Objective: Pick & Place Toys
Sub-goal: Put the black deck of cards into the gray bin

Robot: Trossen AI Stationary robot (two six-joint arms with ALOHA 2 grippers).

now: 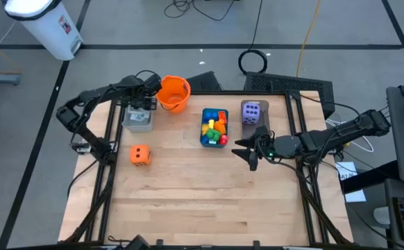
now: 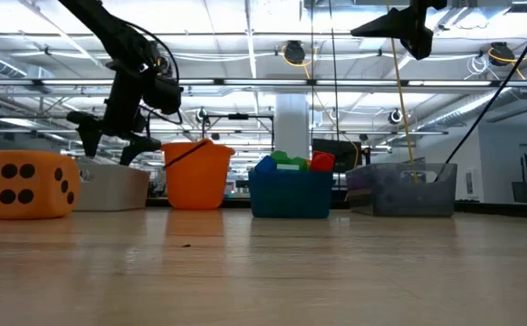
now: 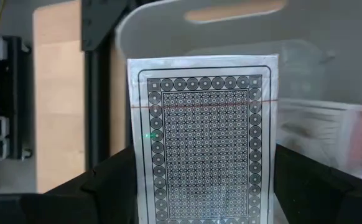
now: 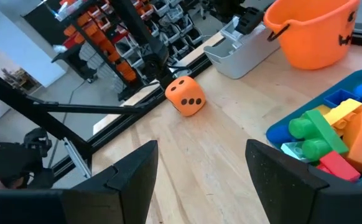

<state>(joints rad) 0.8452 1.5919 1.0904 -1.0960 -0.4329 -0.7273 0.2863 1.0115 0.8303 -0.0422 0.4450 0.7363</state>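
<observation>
The left gripper (image 1: 141, 105) is positioned over the grey tray (image 1: 137, 119) at the far left of the table (image 1: 188, 187), just beside the orange bucket (image 1: 173, 93), and its fingers are clamped on a white printed card (image 3: 203, 140). In the left wrist view the card stands upright between the two dark fingers (image 3: 109, 186), showing a back pattern of small black rings inside a ringed border, with the pale tray wall directly behind it. In the low view this gripper (image 2: 111, 134) hangs just above the rim of the grey tray (image 2: 110, 187). The right gripper (image 1: 247, 151) is raised above the table near its right side, close to the blue tray (image 1: 214, 128) and the second grey tray (image 1: 255, 125); its fingers (image 4: 128, 171) are partly open with nothing between them. The blue tray holds the plastic bricks (image 1: 216, 127) in red, yellow, green, blue and orange, piled together; the right wrist view shows the bricks (image 4: 327, 134) filling one end of the tray. The purple die (image 1: 252, 112) rests in the second grey tray at the far right of the row. The orange die (image 1: 140, 155) sits on the bare table on the left side, nearer the front than the left grey tray and apart from it. In the low view the orange die (image 2: 26, 186) stands at the far left, in front of the grey tray.
</observation>
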